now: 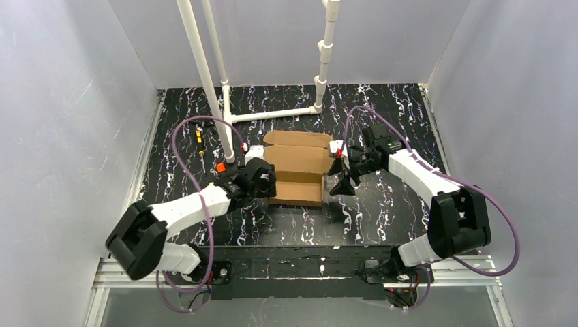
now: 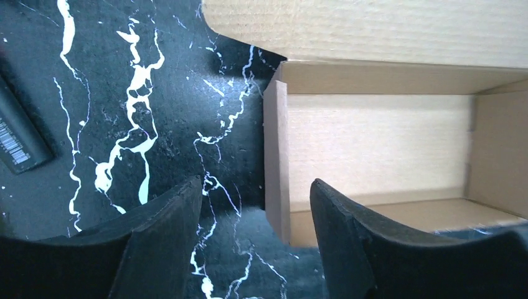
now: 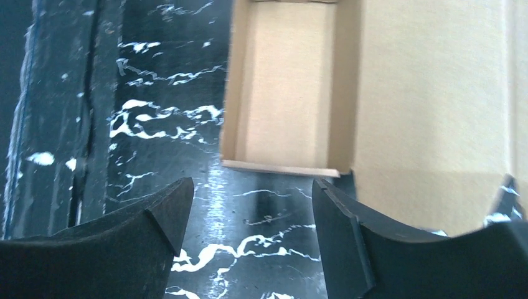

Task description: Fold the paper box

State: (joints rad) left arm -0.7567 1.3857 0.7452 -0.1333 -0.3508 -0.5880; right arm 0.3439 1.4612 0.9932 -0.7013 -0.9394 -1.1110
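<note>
On the table (image 1: 178,109), far left, some yellow and orange bits (image 1: 198,135) are too small to identify. In the left wrist view a dark item with a barcode label (image 2: 20,140) is cut off by the frame's left edge.

The left gripper (image 1: 266,182) sits at the box's left side. From above, its own body hides its fingers. Its wrist camera shows them apart, clamped on nothing. The box's short end wall stands just beyond the gap, and whether a finger touches it cannot be told.

The box (image 1: 298,167) lies mid-table between the grippers, its tray walls raised and its lid open toward the far side. The pipe frame (image 1: 272,114) stands behind it.

The right gripper (image 1: 343,180) is just beside the box's right side. Its fingers (image 3: 149,243) are spread over bare table, and one covers the lid's near edge. The tray's far end is cut off by that view's top edge.
</note>
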